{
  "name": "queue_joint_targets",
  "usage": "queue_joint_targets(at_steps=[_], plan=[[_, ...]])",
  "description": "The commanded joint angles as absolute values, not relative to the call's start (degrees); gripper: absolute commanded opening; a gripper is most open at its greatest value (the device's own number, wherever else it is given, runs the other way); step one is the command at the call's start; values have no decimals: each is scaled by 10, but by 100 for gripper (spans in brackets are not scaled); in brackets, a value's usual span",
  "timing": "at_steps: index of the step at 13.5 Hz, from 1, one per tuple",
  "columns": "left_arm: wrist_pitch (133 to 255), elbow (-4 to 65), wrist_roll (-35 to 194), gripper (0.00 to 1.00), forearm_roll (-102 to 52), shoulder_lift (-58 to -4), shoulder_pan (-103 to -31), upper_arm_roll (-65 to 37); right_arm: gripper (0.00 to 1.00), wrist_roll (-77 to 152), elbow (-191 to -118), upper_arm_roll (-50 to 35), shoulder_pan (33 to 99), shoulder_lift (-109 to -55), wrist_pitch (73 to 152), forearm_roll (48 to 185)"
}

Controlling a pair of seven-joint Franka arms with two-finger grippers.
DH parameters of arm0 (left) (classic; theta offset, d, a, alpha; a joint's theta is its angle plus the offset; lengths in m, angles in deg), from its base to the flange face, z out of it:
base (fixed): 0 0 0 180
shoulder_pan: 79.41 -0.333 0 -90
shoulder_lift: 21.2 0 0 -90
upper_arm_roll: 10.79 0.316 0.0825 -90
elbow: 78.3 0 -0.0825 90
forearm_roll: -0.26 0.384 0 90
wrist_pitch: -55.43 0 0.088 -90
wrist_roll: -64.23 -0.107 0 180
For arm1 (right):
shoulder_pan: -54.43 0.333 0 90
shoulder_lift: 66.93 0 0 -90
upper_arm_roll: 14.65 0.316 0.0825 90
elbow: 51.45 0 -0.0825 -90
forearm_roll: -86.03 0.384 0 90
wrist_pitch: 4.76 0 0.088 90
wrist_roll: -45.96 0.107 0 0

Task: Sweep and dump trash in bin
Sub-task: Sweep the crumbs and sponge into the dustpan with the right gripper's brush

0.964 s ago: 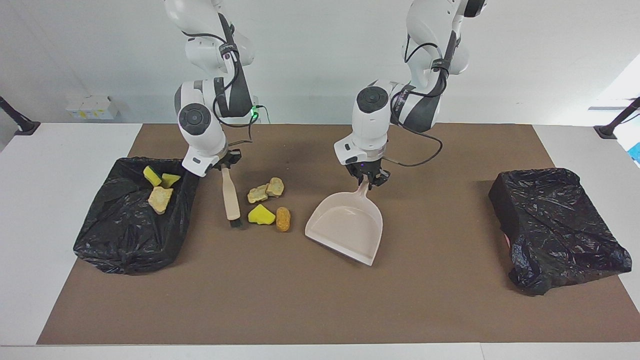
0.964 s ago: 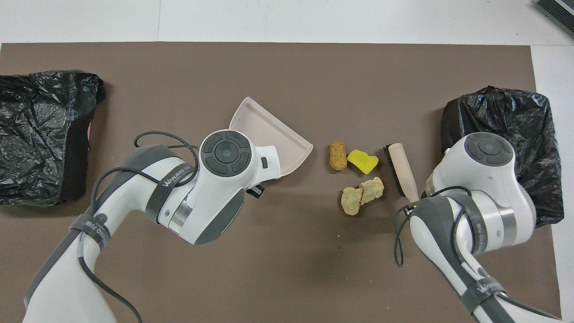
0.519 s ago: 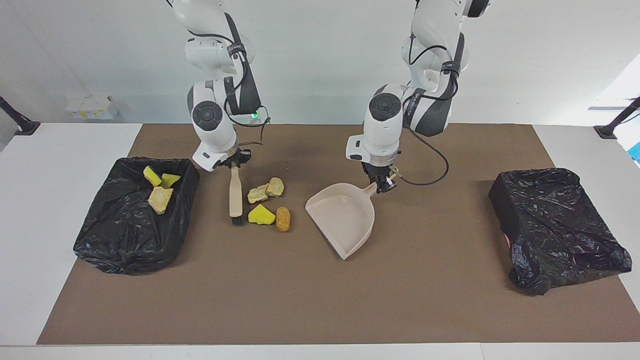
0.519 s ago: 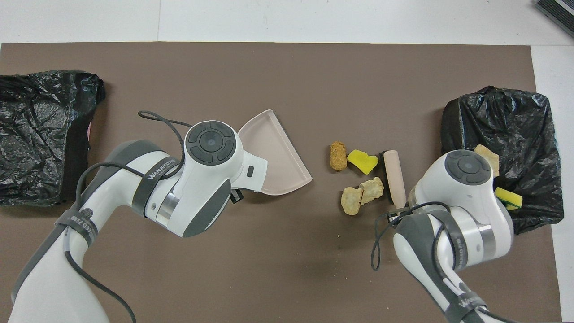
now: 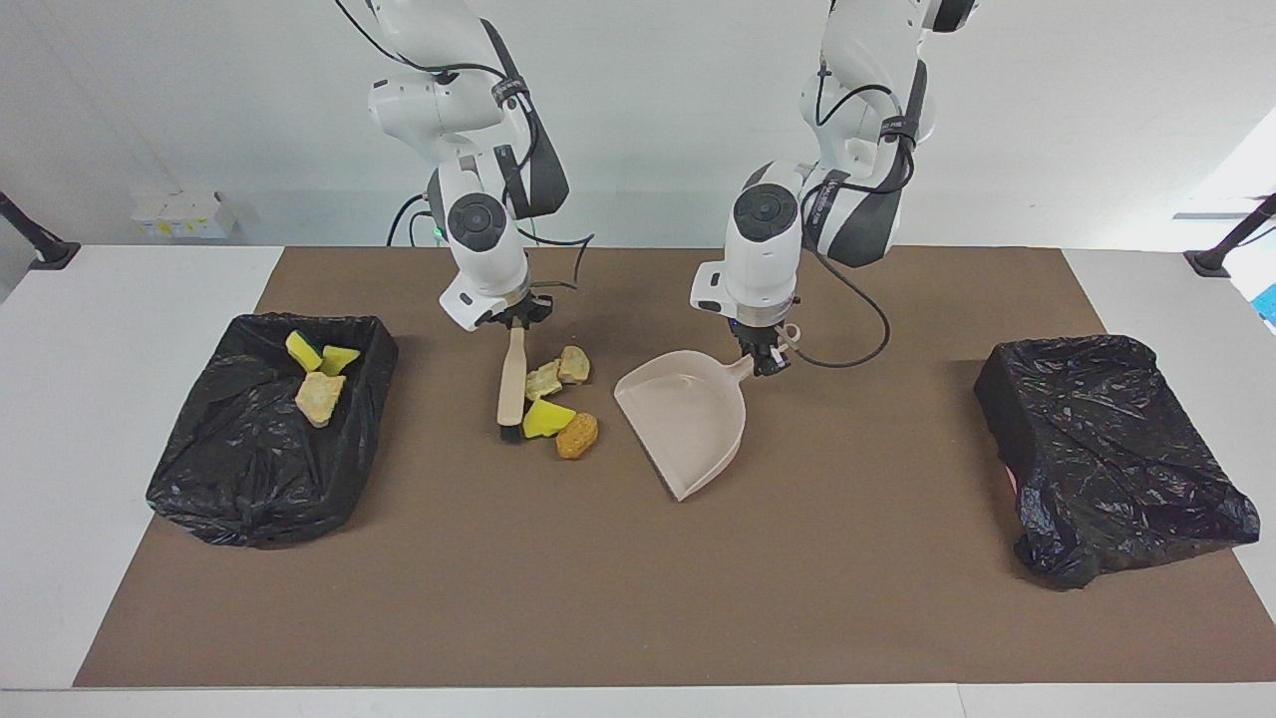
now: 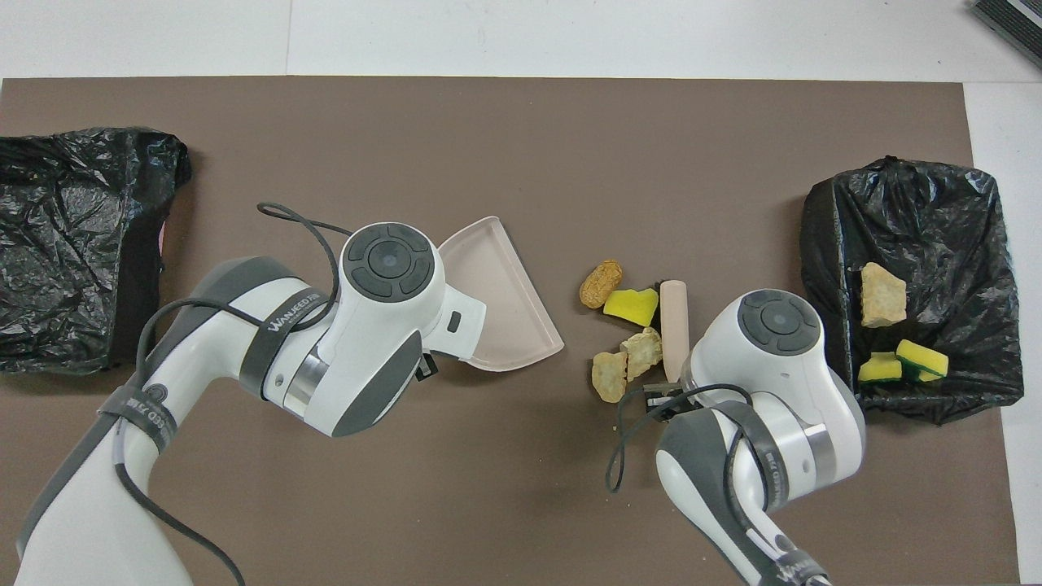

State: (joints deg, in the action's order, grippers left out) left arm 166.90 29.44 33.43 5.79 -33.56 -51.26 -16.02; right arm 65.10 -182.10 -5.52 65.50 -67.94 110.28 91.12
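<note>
Your right gripper (image 5: 514,321) is clamped on the brush (image 5: 509,391), its bristles on the mat against four chunks (image 5: 558,404). Your left gripper (image 5: 766,361) is clamped on the dustpan (image 5: 688,419) handle; the pan rests just beside that pile. Three more chunks (image 6: 887,325) lie in the bin (image 5: 249,479) at the right arm's end.

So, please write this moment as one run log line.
right gripper: holds brush against four trash chunks | left gripper: holds dustpan beside them | bin: three chunks inside
</note>
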Motion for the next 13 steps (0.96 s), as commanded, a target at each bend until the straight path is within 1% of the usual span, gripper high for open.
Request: queue_joint_targets(at_steps=[1,4,6,8,10,13], plan=[[1670,343,293,0,75,-299,-500,-160,0,707,-1799,-54,680,-705,1116,925],[1698,371,268,0,96,-285,-495,-161,0,729,-1784,-54,695,-720,1123,952],[1702,388,268,0,108,-275,-491,-161,0,722,-1749,-49,703,-746,1112,957],[1710,409,268,0,108,-263,-483,-161,0,711,-1727,-47,735,-750,1099,958],[1720,431,269,0,108,-251,-473,-161,0,645,-1725,-40,745,-749,1100,987],[1721,438,272,0,107,-245,-474,-161,0,564,-1724,-34,764,-746,1100,1028]])
